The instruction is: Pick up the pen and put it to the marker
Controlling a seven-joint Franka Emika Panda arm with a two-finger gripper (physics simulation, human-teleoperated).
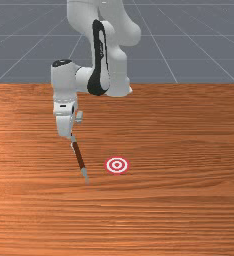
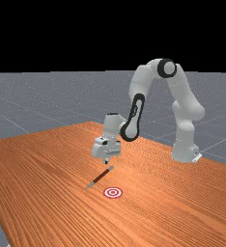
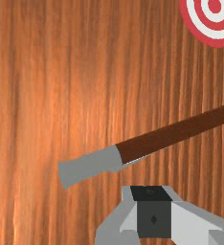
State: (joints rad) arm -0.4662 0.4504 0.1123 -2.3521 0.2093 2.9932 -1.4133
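We have our gripper (image 2: 106, 162) above the table (image 2: 42, 159), close to the blunt grey end of the pen (image 1: 78, 154). We cannot tell how far open it is, but the wrist view shows the pen apart from it, so we have no hold on the pen. The pen lies on the table, brown along its middle and grey at both ends. In the front view it slants from just below our gripper down toward that view's right, where it narrows to a thin tip. The red and white marker (image 1: 117, 165) lies flat to the front view's right of the pen, near it but not touching. In our wrist view the pen passes between gripper and marker
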